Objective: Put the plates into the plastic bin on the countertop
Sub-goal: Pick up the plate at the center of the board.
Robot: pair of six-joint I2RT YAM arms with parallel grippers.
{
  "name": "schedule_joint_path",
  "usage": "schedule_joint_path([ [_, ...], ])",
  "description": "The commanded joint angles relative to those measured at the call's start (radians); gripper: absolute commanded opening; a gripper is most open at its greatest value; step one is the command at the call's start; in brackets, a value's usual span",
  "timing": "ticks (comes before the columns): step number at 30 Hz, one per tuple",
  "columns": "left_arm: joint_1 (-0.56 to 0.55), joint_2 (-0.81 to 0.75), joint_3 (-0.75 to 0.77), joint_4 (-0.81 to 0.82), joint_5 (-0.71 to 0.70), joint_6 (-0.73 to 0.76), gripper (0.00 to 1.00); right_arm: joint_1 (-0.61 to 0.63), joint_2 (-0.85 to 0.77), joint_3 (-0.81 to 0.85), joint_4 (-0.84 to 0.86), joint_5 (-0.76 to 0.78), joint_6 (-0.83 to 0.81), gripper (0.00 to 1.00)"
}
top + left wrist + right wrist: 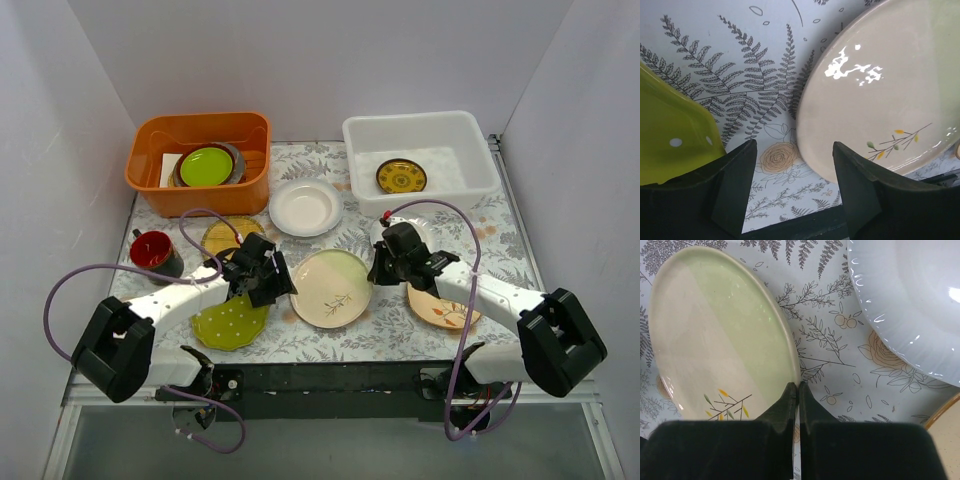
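- Sitting at the far right of the white fern-printed countertop (385,325), the large translucent white rectangular plastic bin (455,140) holds one round yellow plate with a dark pattern (401,177), flat on its floor.
- At the far left, the orange plastic tub (150,165) holds a plain lime-green plate (206,165) stacked on grey dishes (237,158).
- Just in front of the gap between the two containers lies a white round plate with a deep well (306,206).
- A second white plate (910,305) lies just beside the right gripper, which partly hides it in the top view.
- A red mug (155,250) stands at the left edge, near a mustard yellow plate (225,235) that the left arm partly covers.
- A lime green plate with white dots (232,322) lies at the front left.
- A cream floral plate (440,310) lies at the front right, partly under the right arm.
- The glossy pale green and cream round plate with a painted sprig (331,288) lies flat mid-countertop, between the two grippers.
- The left gripper (794,150) hangs low, fingers spread apart with the sprig plate's rim between them. The dotted plate is at one side.
- The right gripper (798,386) has its fingers pressed together, holding the sprig plate's rim.
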Motion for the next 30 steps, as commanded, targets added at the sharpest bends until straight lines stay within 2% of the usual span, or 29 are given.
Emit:
schedule_joint_path([
  [1,-0.001,-0.037,-0.051,0.119,0.053,0.017,0.61,0.001,-0.074,0.066,-0.005,0.016,-0.031,0.01],
  [14,-0.012,-0.046,-0.105,0.254,0.044,0.023,0.61,-0.007,-0.1,0.065,-0.01,-0.027,-0.062,0.01],
  [20,-0.015,-0.003,-0.122,0.278,0.056,0.009,0.55,-0.022,-0.135,0.065,-0.025,-0.022,-0.07,0.01],
  [24,-0.074,-0.026,-0.093,0.279,0.003,0.0,0.36,-0.025,-0.144,0.065,-0.033,-0.022,-0.07,0.01],
  [25,-0.088,-0.028,-0.084,0.265,-0.017,-0.008,0.29,-0.025,-0.144,0.065,-0.03,-0.025,-0.07,0.01],
  [27,-0.118,-0.003,-0.061,0.235,-0.069,-0.012,0.24,-0.025,-0.143,0.065,-0.03,-0.028,-0.068,0.01],
  [30,-0.142,0.041,-0.027,0.201,-0.091,-0.018,0.09,-0.025,-0.141,0.065,-0.028,-0.031,-0.068,0.01],
])
